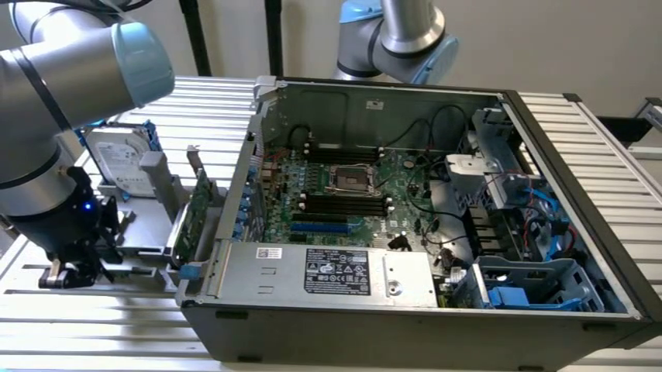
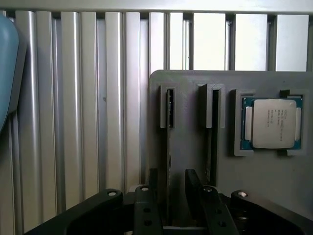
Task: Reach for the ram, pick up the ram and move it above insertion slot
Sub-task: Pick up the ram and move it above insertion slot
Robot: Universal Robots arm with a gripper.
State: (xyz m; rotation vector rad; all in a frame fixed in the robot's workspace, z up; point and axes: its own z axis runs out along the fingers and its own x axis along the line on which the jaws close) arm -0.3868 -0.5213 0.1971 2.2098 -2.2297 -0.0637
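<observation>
— Where's the ram?

— Standing on edge in a slot of the grey holder (image 2: pixel 190 83). From the wrist view the ram (image 2: pixel 169 127) is a thin dark line running towards the gripper (image 2: pixel 172 174).

— Has it got hold of it?

— No. The fingers (image 2: pixel 193 183) are spread, one on either side of the ram, with a gap showing on both sides.

— Anything to read?

— The CPU (image 2: pixel 272 123) has print on its lid, and the power supply (image 1: pixel 259 271) carries a dark label (image 1: pixel 342 273), but I can't make out either.

— Count things for me.

— Two slots in the holder: the ram's, and a second slot (image 2: pixel 213 122) just beside it with something thin and dark inside; I can't tell what. One CPU, lying in its own recess next to that. In the exterior view, one hard drive (image 1: pixel 116 159) and one green card (image 1: pixel 200 213) stand upright beside the open case (image 1: pixel 414 87), and one motherboard (image 1: pixel 398 167) lies inside it. Two arms: the near arm (image 1: pixel 62 77) reaching down at the exterior view's left, and a far arm (image 1: pixel 398 35) behind the case.

— And underneath?

— A table (image 2: pixel 73 98) of ribbed aluminium slats, with a plain pale wall behind.
</observation>
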